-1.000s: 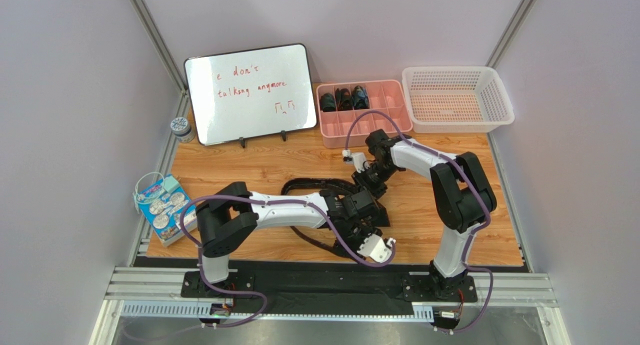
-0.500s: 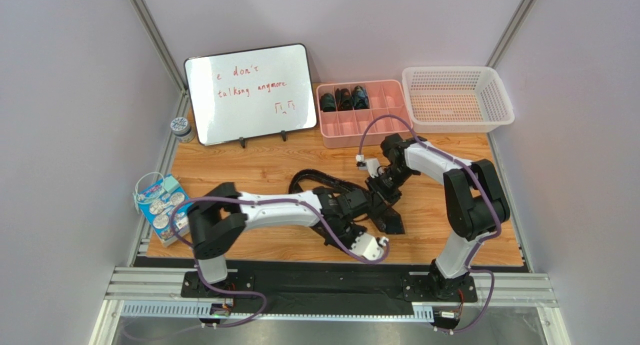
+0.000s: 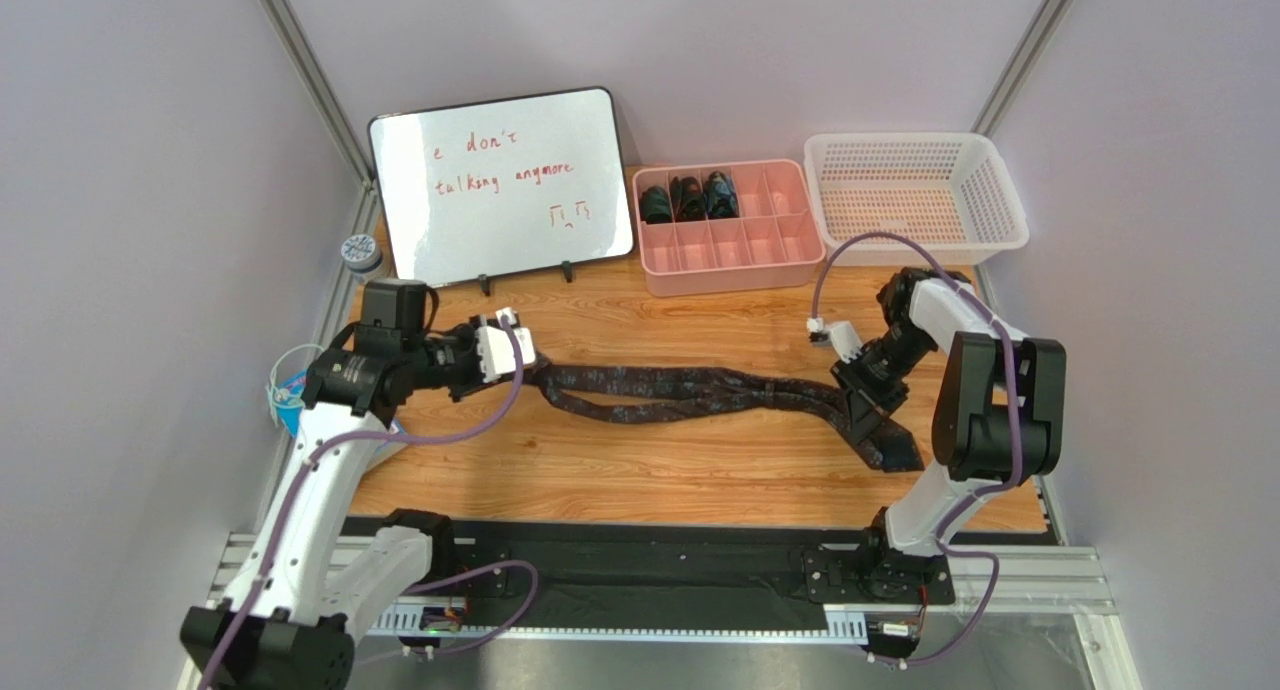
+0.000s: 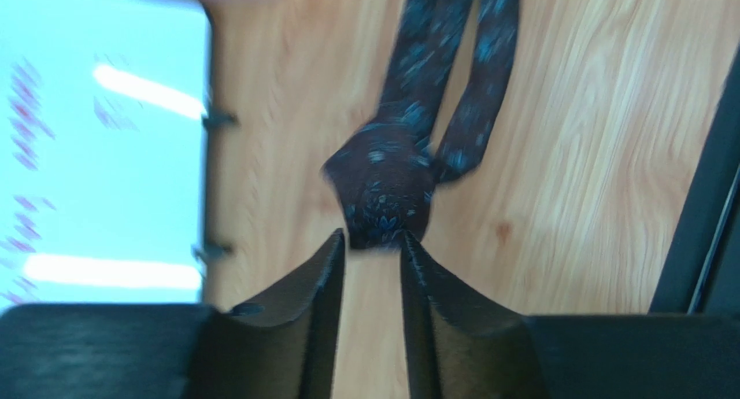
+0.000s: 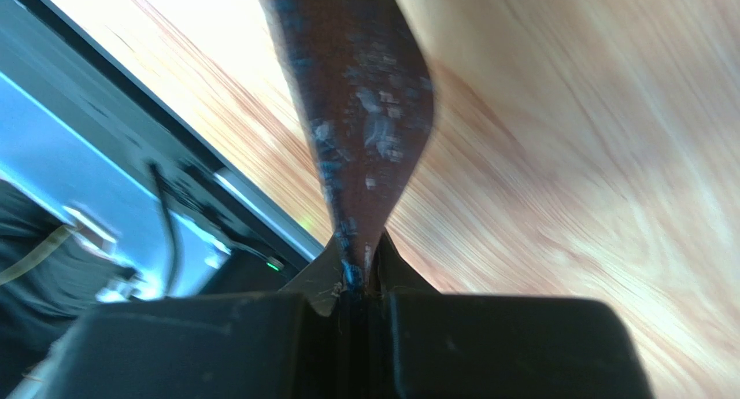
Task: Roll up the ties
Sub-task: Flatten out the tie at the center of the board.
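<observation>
**Spanning the surface [image 3: 676, 480]: one tie [image 3: 676, 395], two tools**

Tie lies across the surface from 9 to 3 o'clock. Right tool [image 5: 358, 273], jaws closed, pinches its 3 o'clock end. Left tool [image 4: 372, 241], jaws narrowly parted, meets the folded 9 o'clock end without clamping it.

You had a dark maroon-brown tie [image 3: 691, 395] flecked pale blue, a tan wood-grain worktop [image 3: 646, 480], a pink tray [image 3: 729, 279] and a white basket [image 3: 917, 245].
</observation>
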